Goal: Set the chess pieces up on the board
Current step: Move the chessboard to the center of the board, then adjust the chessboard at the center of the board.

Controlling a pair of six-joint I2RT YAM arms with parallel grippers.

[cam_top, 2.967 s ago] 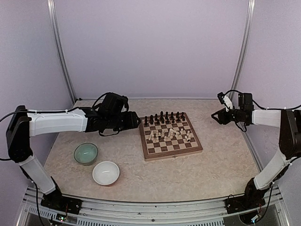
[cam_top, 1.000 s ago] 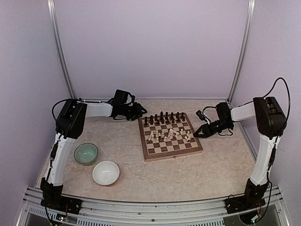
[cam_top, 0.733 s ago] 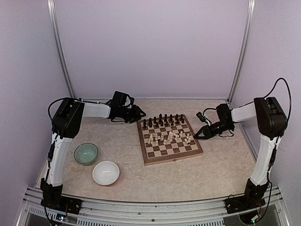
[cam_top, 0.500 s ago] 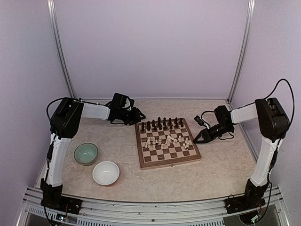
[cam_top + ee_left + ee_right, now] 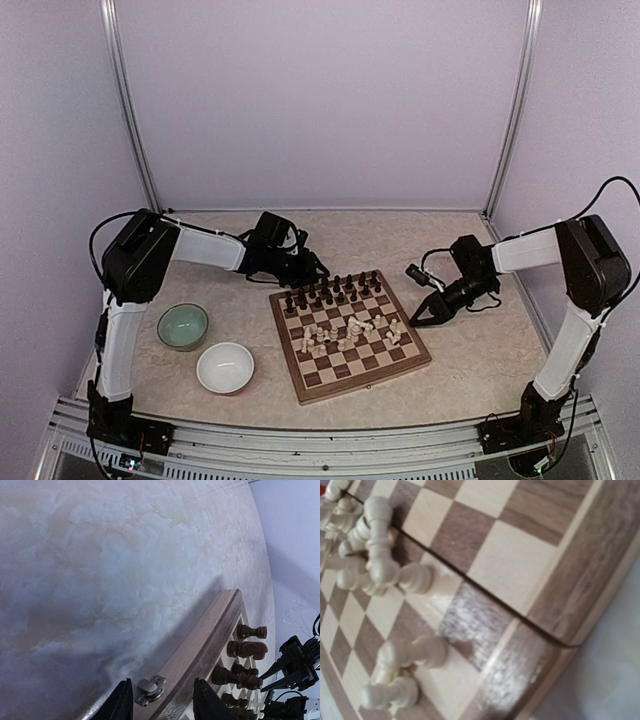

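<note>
The board (image 5: 365, 385) lies skewed at mid-table. Dark chess pieces (image 5: 335, 292) line its far edge, and cream ones (image 5: 345, 333) lie jumbled mid-board. My left gripper (image 5: 312, 272) is at the board's far left edge. In the left wrist view it (image 5: 161, 700) is open, its fingers either side of the wooden border (image 5: 210, 640) and a metal clasp (image 5: 150, 690), with dark pieces (image 5: 245, 650) beyond. My right gripper (image 5: 417, 320) rests against the board's right edge. Its wrist view shows toppled cream pieces (image 5: 375, 555) and the border (image 5: 600, 555), but not its fingers.
A green bowl (image 5: 183, 326) and a white bowl (image 5: 225, 367) stand near left of the board. Purple walls close in the table on three sides. The right gripper (image 5: 274, 679) shows past the board in the left wrist view.
The board has slid toward the near edge and turned, its left side swinging nearer. Both grippers moved with it, the left along the far edge, the right at the right edge.
</note>
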